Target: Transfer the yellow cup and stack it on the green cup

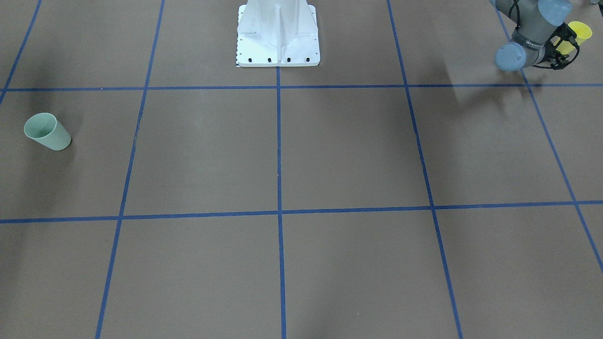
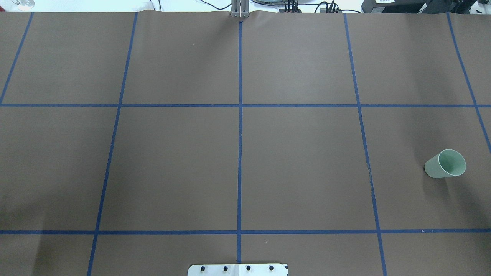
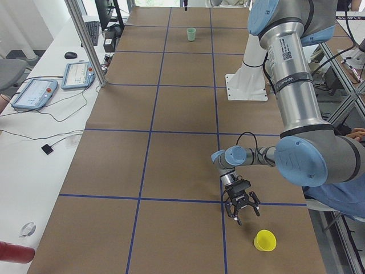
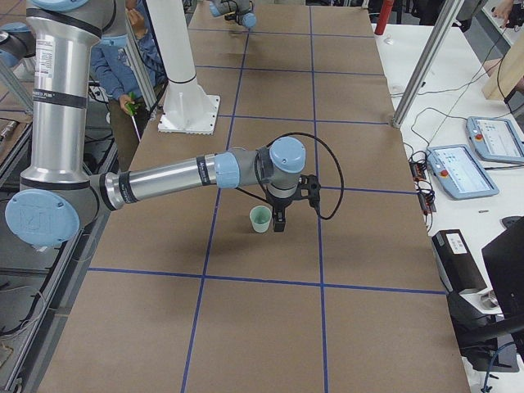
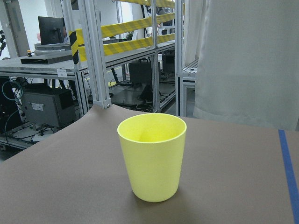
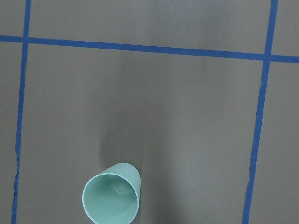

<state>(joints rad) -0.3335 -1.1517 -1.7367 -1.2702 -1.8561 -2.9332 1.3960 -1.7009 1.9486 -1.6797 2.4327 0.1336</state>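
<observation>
**Site type:** robotics laboratory.

**Evidence recorded:**
- Two industrial robot arms point(image 3: 296, 85) worked over one table point(image 2: 299, 161), which was papered brown and squared off with blue tape point(image 2: 240, 153).
- A white pedestal point(image 1: 278, 33) stood at the table's edge.
- Two teach pendants point(image 3: 81, 75) lay cabled on a white side bench point(image 3: 34, 148), beside a keyboard point(image 3: 92, 33).
- Aluminium framing point(image 5: 96, 60) carried yellow-and-black hazard tape point(image 5: 135, 29).
- A monitor point(image 5: 51, 30) stood behind.

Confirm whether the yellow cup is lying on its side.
No, the yellow cup stands upright on the table, mouth up.
</observation>
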